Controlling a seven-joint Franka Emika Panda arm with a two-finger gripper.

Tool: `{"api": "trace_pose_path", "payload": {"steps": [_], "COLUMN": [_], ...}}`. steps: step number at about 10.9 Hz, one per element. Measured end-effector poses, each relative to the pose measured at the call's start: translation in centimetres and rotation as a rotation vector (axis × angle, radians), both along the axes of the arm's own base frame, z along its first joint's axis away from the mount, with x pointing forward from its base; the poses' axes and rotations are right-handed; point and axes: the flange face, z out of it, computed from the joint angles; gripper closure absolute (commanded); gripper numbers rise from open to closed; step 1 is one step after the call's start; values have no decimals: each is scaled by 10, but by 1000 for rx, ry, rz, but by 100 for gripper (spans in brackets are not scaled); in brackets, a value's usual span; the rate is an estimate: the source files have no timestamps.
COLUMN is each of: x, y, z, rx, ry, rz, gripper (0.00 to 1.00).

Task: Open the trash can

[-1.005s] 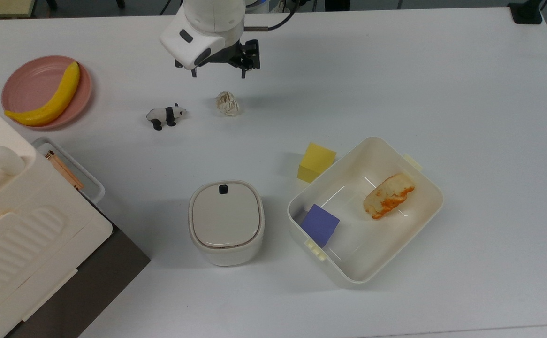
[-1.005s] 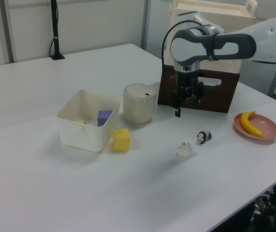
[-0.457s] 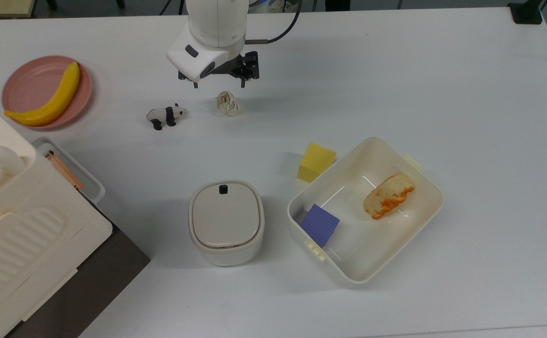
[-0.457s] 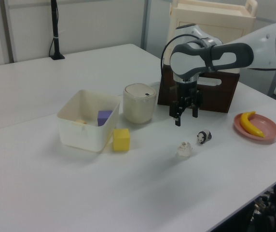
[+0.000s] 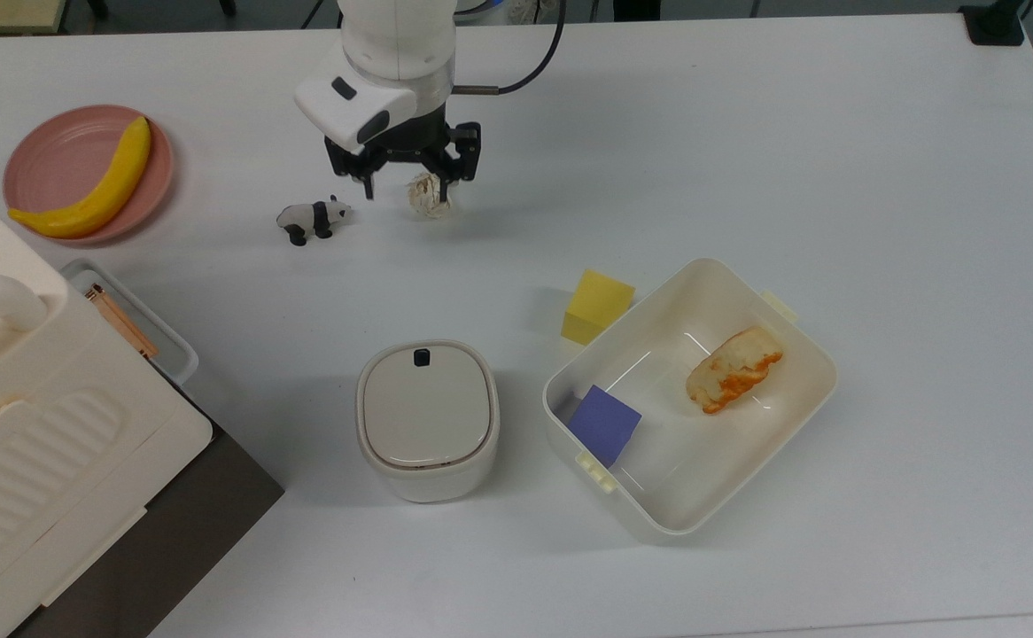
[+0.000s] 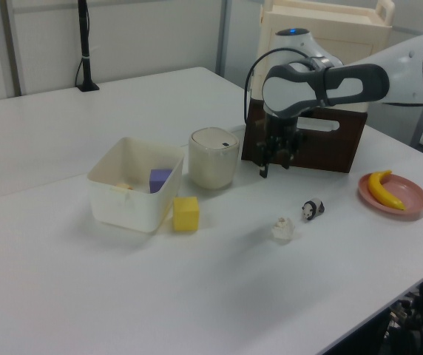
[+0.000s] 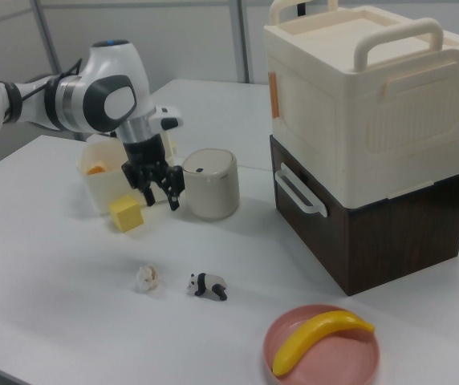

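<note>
Black end effector (image 5: 406,189) spread wide, empty.

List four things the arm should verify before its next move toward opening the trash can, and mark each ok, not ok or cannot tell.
1. Trash can lid shut, black button uncovered: ok.
2. Gripper open and holding nothing: ok.
3. Gripper over the button: not ok; it hangs above the crumpled paper and toy panda.
4. Table between gripper and can free of obstacles: ok.
</note>
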Motion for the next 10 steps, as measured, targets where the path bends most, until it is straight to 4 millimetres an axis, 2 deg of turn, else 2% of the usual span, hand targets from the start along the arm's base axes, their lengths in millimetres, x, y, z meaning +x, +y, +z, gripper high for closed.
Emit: {"api": "trace_pose_path", "payload": {"steps": [2, 3, 6, 8, 10], "x": [32, 53, 103, 118, 125], "y": [6, 10, 38, 55, 60], "z": [21, 22, 8, 3, 0], "rx": [68, 92, 116, 134, 141], "ry": [-122, -180, -311, -383, -409], "rz": [-20, -22, 5, -13, -21], "gripper": [98, 100, 100, 100, 100]}}
